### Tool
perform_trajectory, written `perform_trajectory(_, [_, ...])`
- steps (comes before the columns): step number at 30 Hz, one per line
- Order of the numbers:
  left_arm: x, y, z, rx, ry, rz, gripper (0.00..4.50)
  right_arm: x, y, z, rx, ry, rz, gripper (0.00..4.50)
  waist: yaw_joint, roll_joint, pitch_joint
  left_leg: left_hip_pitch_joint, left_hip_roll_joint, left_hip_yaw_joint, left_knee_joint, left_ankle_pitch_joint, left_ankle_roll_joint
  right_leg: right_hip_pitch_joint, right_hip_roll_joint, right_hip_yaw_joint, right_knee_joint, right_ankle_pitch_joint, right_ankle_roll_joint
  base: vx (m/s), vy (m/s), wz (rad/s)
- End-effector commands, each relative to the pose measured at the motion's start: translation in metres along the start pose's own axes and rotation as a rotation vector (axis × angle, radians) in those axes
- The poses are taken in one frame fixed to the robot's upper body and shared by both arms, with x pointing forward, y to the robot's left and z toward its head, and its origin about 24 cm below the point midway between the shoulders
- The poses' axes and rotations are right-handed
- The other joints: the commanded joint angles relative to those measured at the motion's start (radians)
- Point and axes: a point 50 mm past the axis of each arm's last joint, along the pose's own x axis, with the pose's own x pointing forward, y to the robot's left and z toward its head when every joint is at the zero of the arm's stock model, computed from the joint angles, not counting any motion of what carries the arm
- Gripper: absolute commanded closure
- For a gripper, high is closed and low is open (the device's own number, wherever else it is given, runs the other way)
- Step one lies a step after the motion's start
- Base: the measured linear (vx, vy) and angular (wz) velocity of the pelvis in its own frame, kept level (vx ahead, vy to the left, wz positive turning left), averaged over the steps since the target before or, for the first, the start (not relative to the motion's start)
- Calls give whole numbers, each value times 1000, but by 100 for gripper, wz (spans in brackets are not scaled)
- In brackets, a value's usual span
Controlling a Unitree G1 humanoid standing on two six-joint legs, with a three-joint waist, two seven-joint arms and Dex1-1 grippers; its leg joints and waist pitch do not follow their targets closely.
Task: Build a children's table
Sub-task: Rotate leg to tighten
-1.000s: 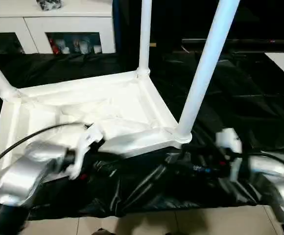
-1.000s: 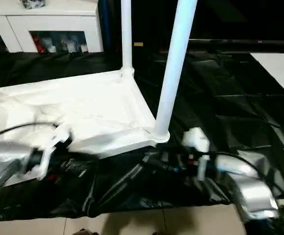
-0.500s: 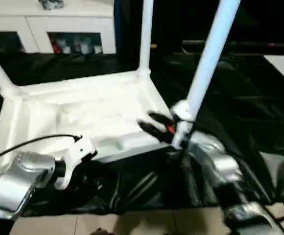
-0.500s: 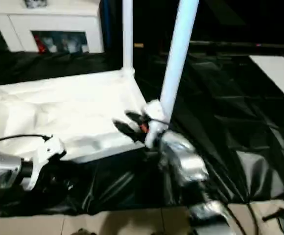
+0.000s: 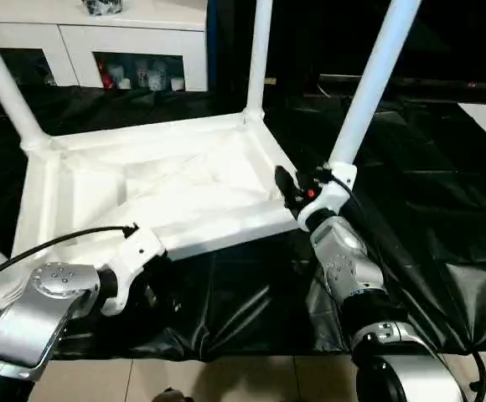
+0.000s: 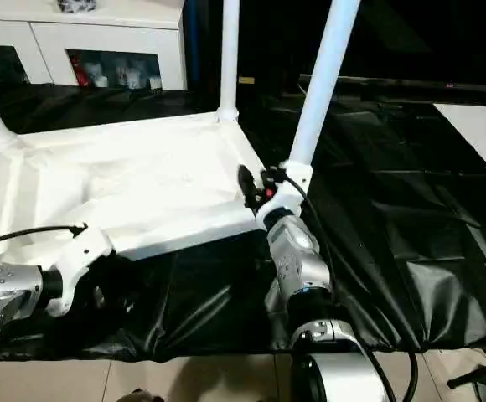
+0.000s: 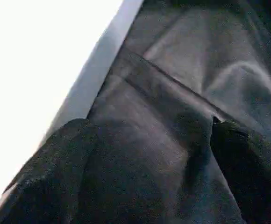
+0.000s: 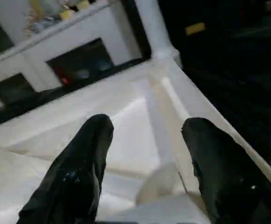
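Observation:
The children's table lies upside down on the black sheet, its white ribbed top (image 5: 168, 193) facing up. Four tube legs stand in its corner sockets: back left (image 5: 4, 84), back right (image 5: 258, 59), front left and front right (image 5: 369, 92). My right gripper (image 5: 283, 180) is at the front right corner beside that leg's base. It reaches over the rim, open with nothing between its fingers (image 8: 79, 168). My left gripper (image 5: 155, 289) hangs low over the sheet just in front of the top's front edge. It is open, with only sheet between its fingers (image 7: 56, 177).
The black sheet (image 5: 427, 193) covers the floor around the table. A white cabinet with glass doors (image 5: 100, 50) stands behind it. Tiled floor (image 5: 251, 381) shows at the front edge. A black cable (image 5: 50, 244) runs along my left forearm.
My right arm has swung up from the sheet to the table's front right corner. My left gripper has opened wider and drawn back from the front edge. The camera has shifted.

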Motion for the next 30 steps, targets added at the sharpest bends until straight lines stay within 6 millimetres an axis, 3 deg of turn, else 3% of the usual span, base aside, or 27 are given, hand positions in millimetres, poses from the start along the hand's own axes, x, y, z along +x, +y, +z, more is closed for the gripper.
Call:
perform_trajectory(1, [-6, 13, 9, 45, -59, 114, 3, -1, -32, 25, -19, -83, -137, 177, -5, 19, -64, 23, 29, -15, -81, -281, -42, 30, -46, 46, -69, -256, -166, 0, 0, 0])
perform_trajectory(3, [-6, 14, 11, 40, -90, 124, 3, -2, -41, 33, -23, -101, -167, 177, 4, 19, -65, 31, 29, -9, -76, -271, -38, 23, -41, 46, -69, -225, -169, 0, 0, 0])
perform_trajectory(5, [-6, 14, 11, 34, -98, 128, 3, -2, -44, 35, -26, -106, -176, 177, 5, 17, -66, 27, 28, -8, -75, -255, -33, 26, -39, 46, -63, -199, -173, 0, 0, 0])
perform_trajectory(6, [-6, 13, 13, 25, -127, 127, 3, -4, -54, 45, -40, -123, -206, 177, 6, 17, -68, 20, 28, -11, -76, -237, -32, 34, -40, 43, -59, -186, -175, 0, 0, 0])
perform_trajectory(12, [-14, 1, 13, -46, -278, 68, 3, -8, -74, 65, -64, -165, -266, 177, 7, 11, -71, 10, 26, -9, -68, -200, -15, 42, -43, 42, -52, -143, -189, 0, 0, 0])
perform_trajectory(17, [-35, -12, -6, -140, -288, -51, 3, -7, -71, 59, -98, -121, -206, 177, -7, 9, -69, 3, 25, -9, -67, -195, 15, 43, -39, 39, -52, -145, -203, 0, 0, 0])
perform_trajectory(18, [-41, -14, -13, -145, -269, -74, 3, -6, -67, 54, -132, -89, -159, 177, -9, 8, -67, 9, 26, -7, -66, -209, 15, 38, -35, 40, -56, -164, -202, 0, 0, 0])
perform_trajectory(20, [-53, -16, -25, -165, -244, -103, 3, -7, -60, 43, -184, -21, -68, 177, -11, 8, -63, 2, 28, -10, -70, -216, 16, 42, -38, 40, -58, -193, -199, 0, 0, 0])
perform_trajectory(21, [-66, -13, -33, -175, -241, -92, 3, -10, -55, 32, -253, 50, 17, 177, -15, 3, -59, 6, 29, -9, -71, -237, 17, 38, -36, 43, -66, -230, -189, 0, 0, 0])
perform_trajectory(28, [-94, 1, -45, -226, -365, 26, 3, -31, -55, 20, -345, 134, 142, 177, -7, 8, -54, 22, 35, -12, -82, -327, -20, 28, -33, 49, -73, -294, -168, 0, 0, 0])
perform_trajectory(30, [-102, 4, -49, -245, -404, 58, 3, -41, -61, 18, -405, 165, 137, 177, -3, 18, -51, 25, 34, -14, -83, -345, -28, 26, -32, 50, -77, -313, -155, 0, 0, 0])
